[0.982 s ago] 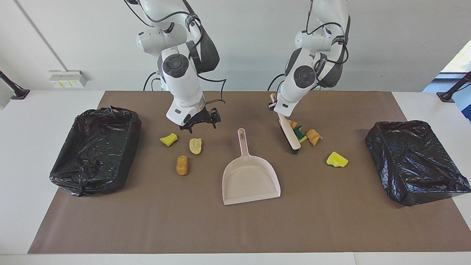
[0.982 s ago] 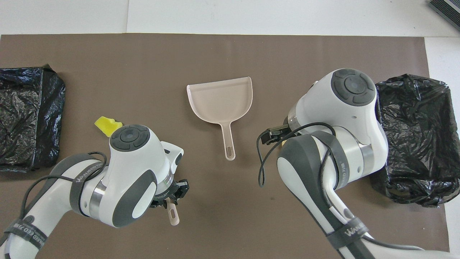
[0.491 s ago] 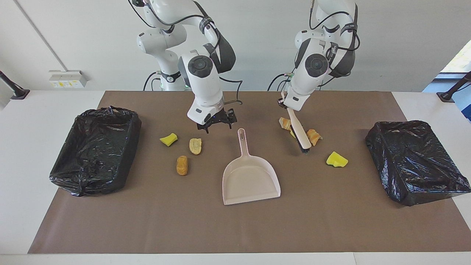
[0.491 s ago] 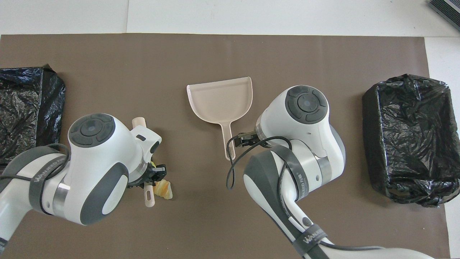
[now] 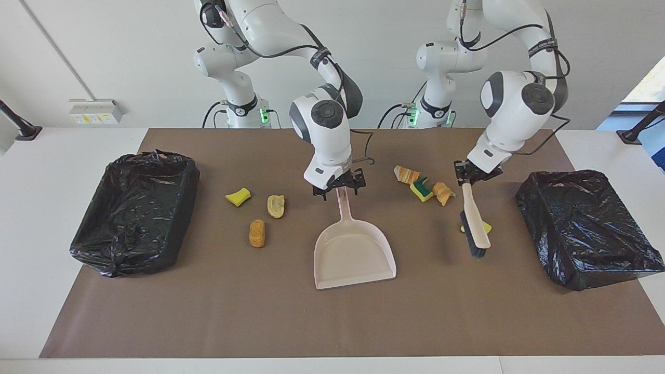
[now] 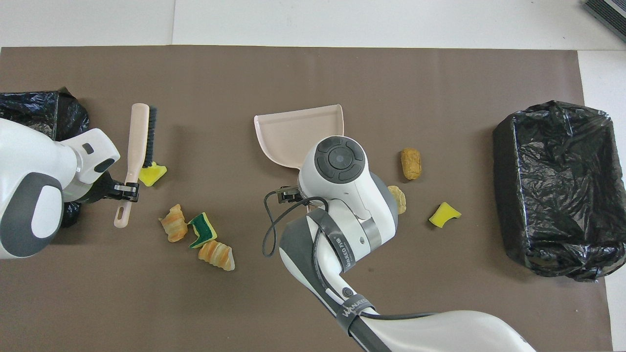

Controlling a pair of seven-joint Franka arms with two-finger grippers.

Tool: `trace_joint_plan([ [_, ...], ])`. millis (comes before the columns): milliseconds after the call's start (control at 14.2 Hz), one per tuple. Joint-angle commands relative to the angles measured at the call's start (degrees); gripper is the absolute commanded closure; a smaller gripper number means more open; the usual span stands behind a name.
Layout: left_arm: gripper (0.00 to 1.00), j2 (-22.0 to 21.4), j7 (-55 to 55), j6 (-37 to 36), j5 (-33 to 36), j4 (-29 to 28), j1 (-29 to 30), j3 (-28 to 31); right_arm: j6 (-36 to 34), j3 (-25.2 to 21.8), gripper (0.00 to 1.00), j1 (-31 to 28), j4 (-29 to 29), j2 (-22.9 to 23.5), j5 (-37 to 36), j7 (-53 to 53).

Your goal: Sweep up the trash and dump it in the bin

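A white desk (image 5: 62, 150) covered across its middle by a brown mat (image 5: 332, 322) stands against a plain white wall (image 5: 104, 52) bearing a small white socket box (image 5: 95, 110), with daylight entering through a window (image 5: 647, 85) at one edge.

White desk (image 5: 62, 150) carrying brown mat (image 5: 332, 317). Lying on mat: dustpan (image 5: 353, 252), seven scraps (image 5: 256, 233), bagged bin (image 5: 135, 212) sitting at each end.
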Motion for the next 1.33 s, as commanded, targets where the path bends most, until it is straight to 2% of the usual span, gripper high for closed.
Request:
trace_joint_plan([
  [0, 1.0, 3.6, 8.3, -0.14, 5.86, 4.71, -0.7, 4.32, -0.58, 0.01, 0.0, 1.05, 0.94, 0.59, 0.42, 0.79],
  [140, 1.0, 5.44, 13.75, 0.47, 9.83, 5.07, -0.61, 7.75, -1.64, 0.01, 0.0, 1.49, 0.94, 0.59, -0.02, 0.71],
  [211, 1.0, 5.8, 15.69, 0.56, 10.02, 4.72, -0.61, 8.37, -2.08, 0.01, 0.1, 1.4, 0.94, 0.59, -0.63, 0.1],
  [351, 1.0, 5.28, 15.63, -0.31, 10.11, 1.49, -0.79, 8.38, -2.08, 0.01, 0.62, 0.88, 0.94, 0.59, -1.52, -0.17],
  [421, 1.0, 4.06, 15.63, -0.66, 10.11, -0.8, -0.96, 8.38, -2.0, 0.01, 0.84, 0.53, 0.94, 0.59, -1.52, -0.26],
  [491, 1.0, 2.48, 15.54, -1.97, 10.11, -3.0, -1.57, 8.38, -1.56, 0.01, 1.0, 0.35, 0.94, 0.59, -1.52, -0.35],
  [702, 1.0, -1.39, 14.32, -8.02, 10.11, -7.57, -3.77, 7.86, -1.03, 0.01, 1.0, -0.53, 1.47, 1.55, -0.73, -0.35],
  [842, 1.0, -4.37, 9.41, -8.84, 10.02, -12.22, -6.23, 6.89, -1.03, 0.01, 1.0, -1.85, 1.64, 1.73, -1.69, -0.7],
  [912, 1.0, -5.78, 6.34, -7.97, 9.93, -14.51, -6.76, 4.88, -1.38, -0.07, 1.0, -1.85, 1.65, 1.3, -1.69, -1.57],
  [1123, 1.0, -5.97, -6.65, -7.96, 7.75, -14.79, -6.77, -2.93, -3.65, -0.95, 1.0, -3.33, 0.95, -2.29, -1.52, -7.09],
  [1263, 1.0, -6.15, -13.17, -7.96, 4.06, -14.79, -6.77, -6.98, -8.48, -0.95, 1.0, -4.31, 0.68, -5.11, -1.52, -12.54],
])
